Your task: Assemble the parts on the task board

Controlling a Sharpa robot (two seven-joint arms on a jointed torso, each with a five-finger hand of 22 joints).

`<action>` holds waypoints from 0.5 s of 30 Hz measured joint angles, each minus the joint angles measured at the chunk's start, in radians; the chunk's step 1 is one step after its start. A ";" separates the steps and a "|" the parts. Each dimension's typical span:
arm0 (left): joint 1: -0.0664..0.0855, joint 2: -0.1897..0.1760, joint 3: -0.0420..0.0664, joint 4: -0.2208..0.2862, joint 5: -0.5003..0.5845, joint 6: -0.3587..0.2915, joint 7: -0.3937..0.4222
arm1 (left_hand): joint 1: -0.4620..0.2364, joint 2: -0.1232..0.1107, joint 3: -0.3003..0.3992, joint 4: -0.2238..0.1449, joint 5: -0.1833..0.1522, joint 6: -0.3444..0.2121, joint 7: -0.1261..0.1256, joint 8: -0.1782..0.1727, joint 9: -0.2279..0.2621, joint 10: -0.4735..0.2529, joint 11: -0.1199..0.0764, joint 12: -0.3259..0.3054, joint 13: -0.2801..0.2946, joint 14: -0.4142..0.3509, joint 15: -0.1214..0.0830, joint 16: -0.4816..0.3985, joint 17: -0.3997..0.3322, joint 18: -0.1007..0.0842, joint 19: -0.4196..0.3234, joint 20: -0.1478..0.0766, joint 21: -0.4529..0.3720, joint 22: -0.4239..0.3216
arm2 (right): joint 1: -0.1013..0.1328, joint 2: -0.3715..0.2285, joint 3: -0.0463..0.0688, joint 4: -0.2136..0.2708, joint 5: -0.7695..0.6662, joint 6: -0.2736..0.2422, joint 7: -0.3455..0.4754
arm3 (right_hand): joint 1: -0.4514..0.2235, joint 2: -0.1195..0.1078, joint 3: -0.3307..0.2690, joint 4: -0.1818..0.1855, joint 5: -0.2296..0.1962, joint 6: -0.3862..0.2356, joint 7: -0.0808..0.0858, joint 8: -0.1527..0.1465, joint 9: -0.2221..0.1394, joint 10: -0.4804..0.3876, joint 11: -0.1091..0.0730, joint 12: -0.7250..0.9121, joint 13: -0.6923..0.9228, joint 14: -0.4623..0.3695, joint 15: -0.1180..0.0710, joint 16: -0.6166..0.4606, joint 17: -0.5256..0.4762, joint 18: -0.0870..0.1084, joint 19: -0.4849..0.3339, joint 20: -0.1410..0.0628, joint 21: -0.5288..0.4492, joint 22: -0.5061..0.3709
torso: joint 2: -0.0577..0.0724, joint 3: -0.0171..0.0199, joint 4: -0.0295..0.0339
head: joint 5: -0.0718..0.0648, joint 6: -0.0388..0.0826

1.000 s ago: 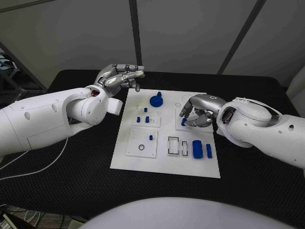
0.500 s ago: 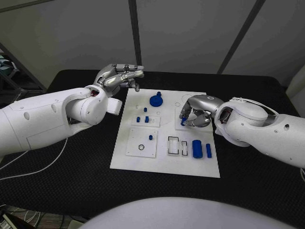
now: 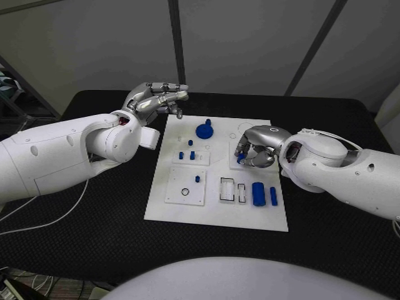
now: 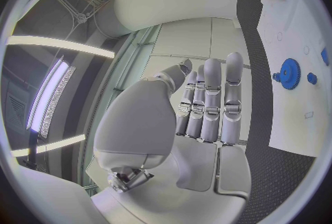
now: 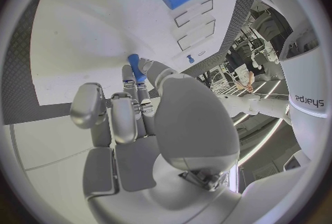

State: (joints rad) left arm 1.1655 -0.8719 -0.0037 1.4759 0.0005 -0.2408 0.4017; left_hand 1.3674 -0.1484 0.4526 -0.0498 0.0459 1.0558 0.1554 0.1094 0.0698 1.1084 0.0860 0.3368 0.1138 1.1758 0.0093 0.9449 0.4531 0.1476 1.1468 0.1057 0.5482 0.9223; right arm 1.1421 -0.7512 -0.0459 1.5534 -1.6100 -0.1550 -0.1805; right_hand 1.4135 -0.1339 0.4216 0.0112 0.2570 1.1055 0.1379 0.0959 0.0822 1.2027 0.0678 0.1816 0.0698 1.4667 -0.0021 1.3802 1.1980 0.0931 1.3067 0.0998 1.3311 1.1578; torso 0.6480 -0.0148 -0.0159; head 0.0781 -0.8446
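Note:
The white task board (image 3: 216, 215) lies mid-table. My right hand (image 3: 257, 147) hovers low over its right middle and pinches a small blue peg (image 3: 240, 159) between its fingertips; the right wrist view shows that peg (image 5: 135, 67) upright at the fingers' ends, just above the board (image 5: 83, 30). My left hand (image 3: 155, 100) hangs raised off the board's far left corner, fingers stretched out side by side (image 4: 211, 97), holding nothing. A blue gear (image 3: 204, 132) sits at the far end of the board, also seen as the gear (image 4: 287, 73) in the left wrist view.
Small blue pegs (image 3: 187, 156) stand on the board's left middle. A thick blue cylinder (image 3: 259, 194) and a slim blue bar (image 3: 274, 196) lie near the right edge, beside two rectangular slots (image 3: 228, 190). Black table (image 3: 344, 237) surrounds the board.
My right hand has barely moved, still pinching the blue peg. The left hand has stayed put.

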 measured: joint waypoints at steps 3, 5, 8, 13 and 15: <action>0.000 0.000 0.000 0.000 0.000 0.000 0.000 | 0.000 0.000 -0.003 0.003 0.000 0.000 0.000 0.000 0.000 0.000 0.000 0.000 0.000 0.000 0.000 0.000 -0.001 0.000 0.000 0.000 0.000 0.000 | 0.000 0.001 -0.001 -0.001 -0.006 0.000 -0.002 | 0.000 0.000 0.000 0.000 0.000 0.000 0.000 0.000 0.000 0.002 -0.002 0.000 0.000 0.000 0.000 0.000 0.001 0.000 0.000 0.000 0.000 0.001 | 0.000 -0.0002 0.0000 | 0.000 0.000; 0.000 0.000 0.000 0.000 0.000 0.000 0.000 | 0.000 0.000 -0.003 0.003 0.000 0.000 0.000 0.000 0.000 0.000 0.000 0.000 0.000 0.000 0.000 0.000 -0.001 0.000 0.000 0.000 0.000 0.000 | 0.000 0.002 -0.001 -0.001 -0.009 -0.001 -0.003 | 0.000 0.000 0.003 -0.003 0.000 0.007 0.000 0.000 0.000 0.009 -0.002 0.000 0.000 -0.002 -0.001 0.000 0.001 0.000 0.000 0.000 0.000 0.003 | 0.000 -0.0003 0.0000 | 0.000 0.001; 0.000 0.000 0.000 0.000 0.000 0.000 0.000 | 0.000 0.000 -0.003 0.003 0.000 0.000 0.000 0.000 0.000 0.000 0.000 0.000 0.000 0.000 0.000 0.000 -0.001 0.000 0.000 0.000 0.000 0.000 | -0.001 0.001 -0.002 0.000 -0.012 -0.009 -0.004 | 0.001 0.001 0.003 -0.003 -0.002 0.024 -0.002 0.008 0.002 0.027 -0.006 0.005 0.002 0.000 -0.007 0.006 0.006 0.000 0.005 -0.005 0.008 0.011 | 0.000 -0.0003 0.0000 | 0.000 0.002; 0.000 0.000 0.000 -0.001 0.000 0.000 0.000 | 0.000 0.000 -0.003 0.003 0.000 0.000 0.000 0.000 0.000 0.000 0.000 0.000 0.000 0.000 0.000 0.000 -0.001 0.000 0.000 0.000 0.000 -0.001 | -0.004 -0.012 -0.005 0.013 -0.014 -0.050 -0.002 | 0.004 0.004 0.003 -0.003 -0.010 0.044 -0.010 0.015 0.004 0.048 -0.013 0.008 0.009 -0.003 -0.011 0.007 0.010 0.000 0.009 -0.009 0.008 0.018 | 0.000 0.0004 -0.0001 | -0.001 0.003; 0.000 0.000 0.000 -0.001 0.000 0.000 0.000 | 0.000 0.000 -0.003 0.003 0.000 0.000 0.000 0.000 0.000 0.000 0.000 0.000 0.000 0.000 0.000 0.000 -0.001 0.000 0.000 0.000 0.000 -0.001 | -0.005 -0.018 -0.005 0.021 -0.013 -0.072 0.000 | 0.006 0.005 0.003 -0.003 -0.016 0.045 -0.009 0.015 0.005 0.050 -0.014 0.008 0.012 -0.001 -0.013 0.007 0.011 0.000 0.009 -0.009 0.008 0.019 | 0.000 0.0006 -0.0006 | -0.001 0.004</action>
State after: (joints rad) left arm 1.1655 -0.8721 -0.0037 1.4747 0.0006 -0.2409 0.4015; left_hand 1.3674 -0.1484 0.4497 -0.0470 0.0459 1.0558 0.1554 0.1094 0.0698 1.1084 0.0860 0.3368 0.1137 1.1758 0.0092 0.9449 0.4523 0.1476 1.1468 0.1058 0.5482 0.9216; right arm 1.1369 -0.7693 -0.0513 1.5739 -1.6227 -0.2265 -0.1804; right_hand 1.4192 -0.1285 0.4243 0.0080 0.2412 1.1503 0.1290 0.1107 0.0871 1.2529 0.0534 0.1892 0.0817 1.4655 -0.0152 1.3872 1.2087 0.0931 1.3154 0.0910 1.3389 1.1765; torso 0.6480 -0.0142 -0.0165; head 0.0775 -0.8409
